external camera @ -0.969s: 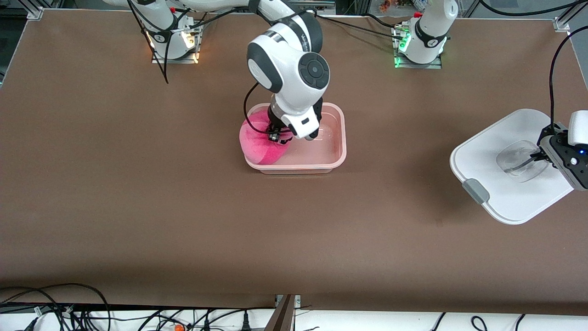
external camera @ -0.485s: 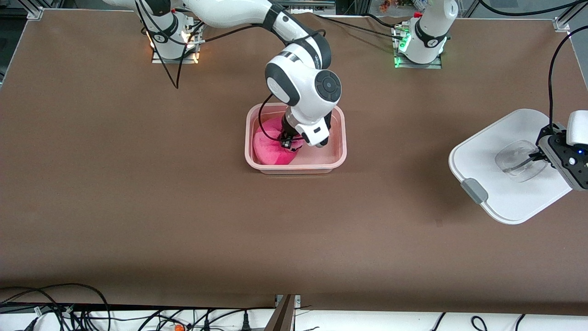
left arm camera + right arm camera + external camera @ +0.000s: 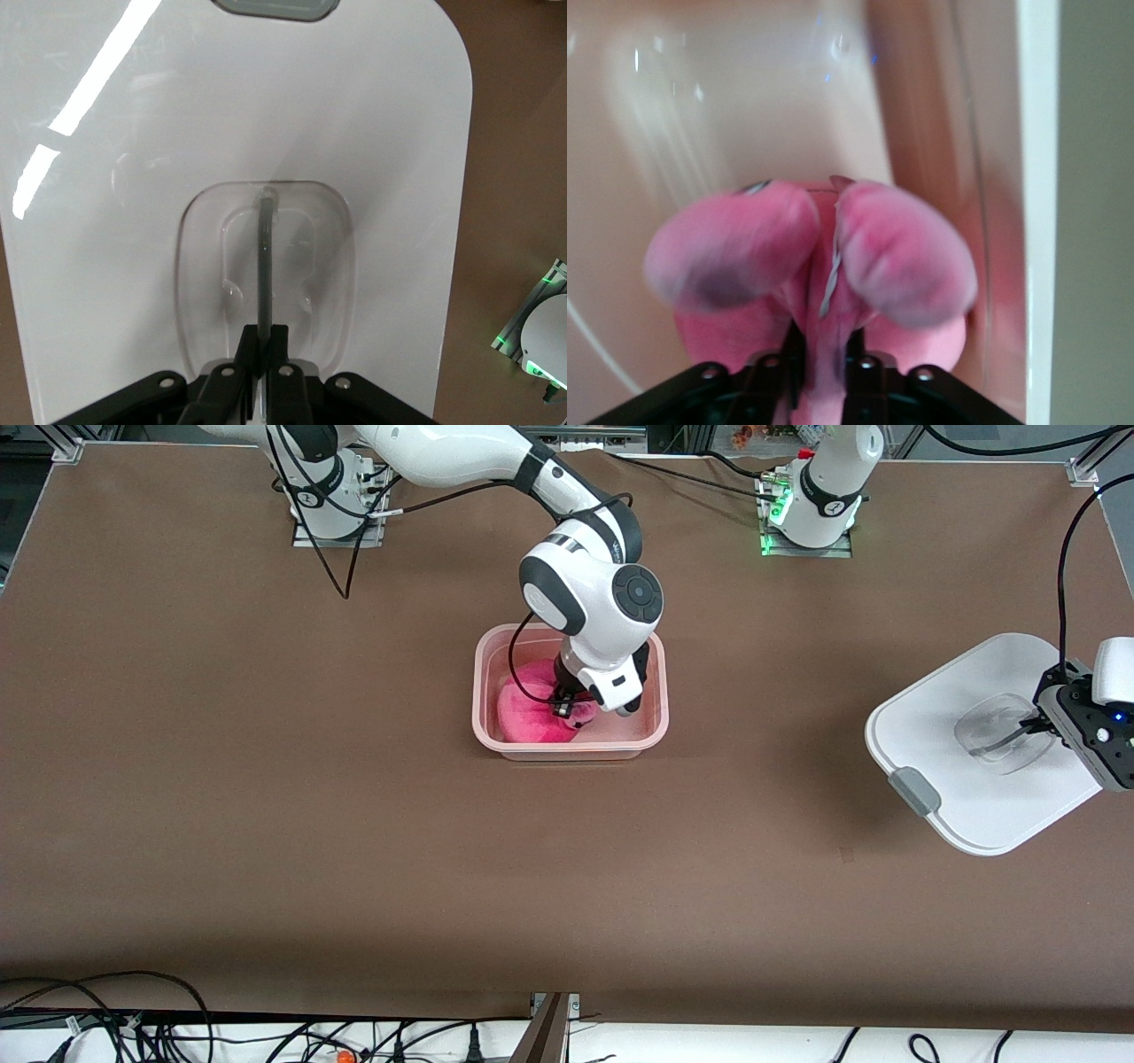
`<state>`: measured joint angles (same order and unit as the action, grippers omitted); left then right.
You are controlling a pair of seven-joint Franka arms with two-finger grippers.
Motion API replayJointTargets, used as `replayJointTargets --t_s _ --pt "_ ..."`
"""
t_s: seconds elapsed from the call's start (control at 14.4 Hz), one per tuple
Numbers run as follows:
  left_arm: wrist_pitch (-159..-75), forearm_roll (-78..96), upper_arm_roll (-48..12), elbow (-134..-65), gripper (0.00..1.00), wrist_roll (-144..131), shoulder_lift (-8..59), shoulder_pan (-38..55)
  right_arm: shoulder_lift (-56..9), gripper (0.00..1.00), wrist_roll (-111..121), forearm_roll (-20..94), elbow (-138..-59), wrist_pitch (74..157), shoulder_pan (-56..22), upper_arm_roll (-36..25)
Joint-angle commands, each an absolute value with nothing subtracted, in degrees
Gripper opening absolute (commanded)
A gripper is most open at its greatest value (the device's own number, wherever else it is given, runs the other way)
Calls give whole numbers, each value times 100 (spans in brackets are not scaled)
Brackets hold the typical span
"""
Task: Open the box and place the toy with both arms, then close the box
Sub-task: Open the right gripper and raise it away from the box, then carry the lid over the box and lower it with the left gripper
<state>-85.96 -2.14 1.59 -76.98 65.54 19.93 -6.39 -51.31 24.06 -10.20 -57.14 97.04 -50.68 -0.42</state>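
Note:
The pink tub (image 3: 657,717) of the box stands open at mid table. The bright pink plush toy (image 3: 530,713) lies inside it, at the end toward the right arm. My right gripper (image 3: 569,710) reaches down into the tub and is opening to let go of the toy (image 3: 824,266). The white lid (image 3: 930,708) is at the left arm's end of the table, tilted. My left gripper (image 3: 1032,728) is shut on the lid's clear centre handle (image 3: 266,257). A grey clip (image 3: 916,792) shows on the lid's edge.
Both arm bases stand along the table edge farthest from the front camera. Cables hang past the table edge nearest the camera. Bare brown tabletop lies between the tub and the lid.
My right gripper has carried the toy from over the tub's rim down into the tub. The left gripper and lid have barely moved.

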Motion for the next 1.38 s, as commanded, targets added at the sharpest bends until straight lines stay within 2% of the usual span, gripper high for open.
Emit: replayJointTargets --t_s 0.0,0.35,0.62,0.83,1.04,1.32 --pt "-8490 -264 79 -7717 0 6680 1934 -703 -5203 100 1620 -1072 -5590 10150 -5325 -79" --pt "-8473 -220 62 -7717 0 6680 1934 -659 -4897 100 1099 -775 -5563 10143 -5362 -140" --pt "-8464 -79 1 -7717 0 6680 1934 -598 -4264 100 1160 -615 -5563 9984 -4608 -158" --pt "-8464 -88 -577 -7734 0 6671 1942 -554 -3729 100 1090 -484 -5590 9801 -4167 -176" --pt "-8499 -105 -1290 -7734 0 6601 2109 -536 -3306 100 1037 -116 -5686 9187 -3553 -351" --pt "-8552 -149 -1380 -7699 0 6479 2241 165 -2341 100 1046 745 -6343 8720 -2919 -859"
